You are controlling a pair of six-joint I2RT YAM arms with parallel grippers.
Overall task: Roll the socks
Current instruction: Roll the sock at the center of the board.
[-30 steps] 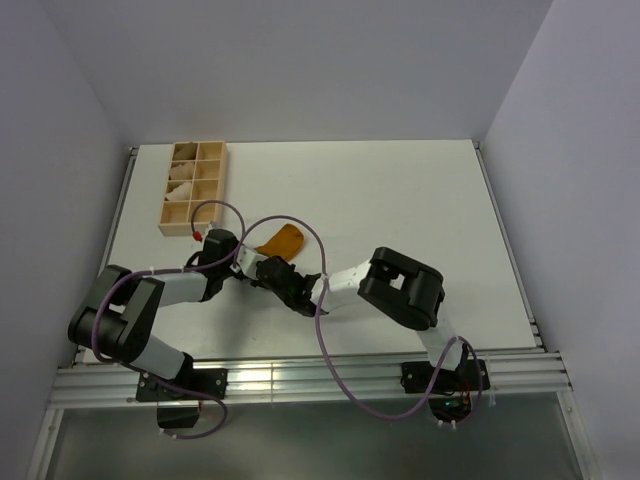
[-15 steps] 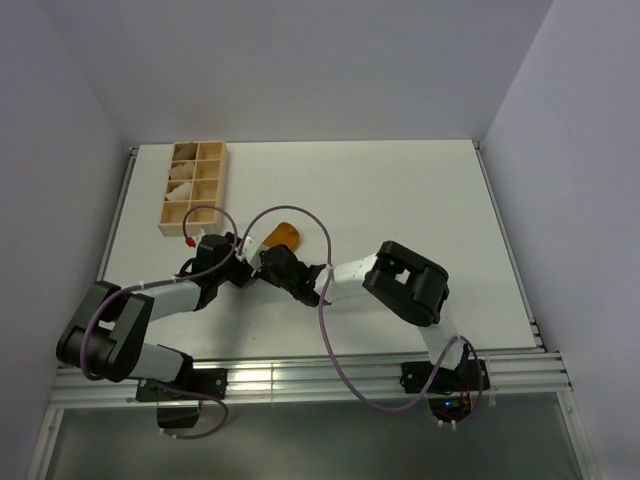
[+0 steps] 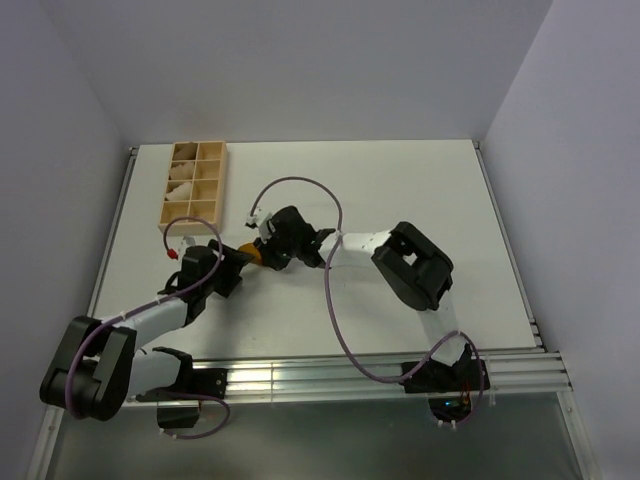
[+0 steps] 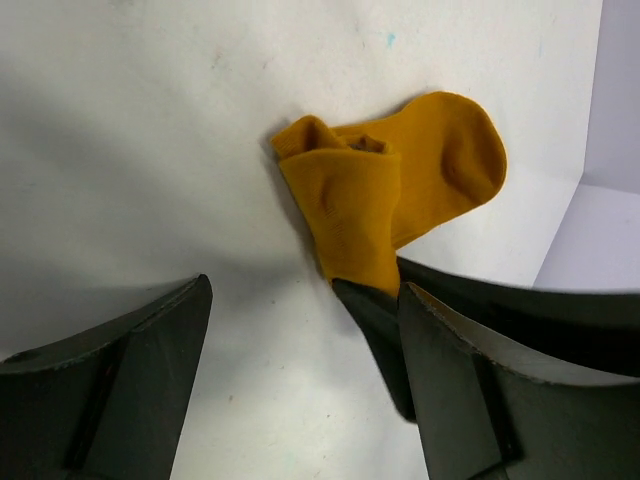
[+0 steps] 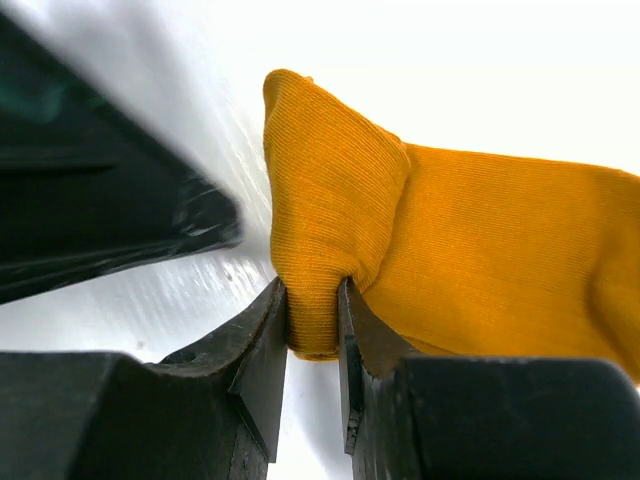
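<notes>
Right wrist view: a fold of the mustard-orange knitted fabric sock (image 5: 340,230) is pinched between the black fingers of the right gripper (image 5: 313,320).
The sock is seen lying folded over on the white counter (image 4: 120,120), left of its middle, between the two arms. The left gripper (image 4: 305,330) is spread wide just beside the sock, with nothing grasped. A light wooden compartment tray (image 3: 221,185) is set well apart at the far left corner.

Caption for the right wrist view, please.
Right hand pinching a folded edge of the mustard sock on the table.
</notes>
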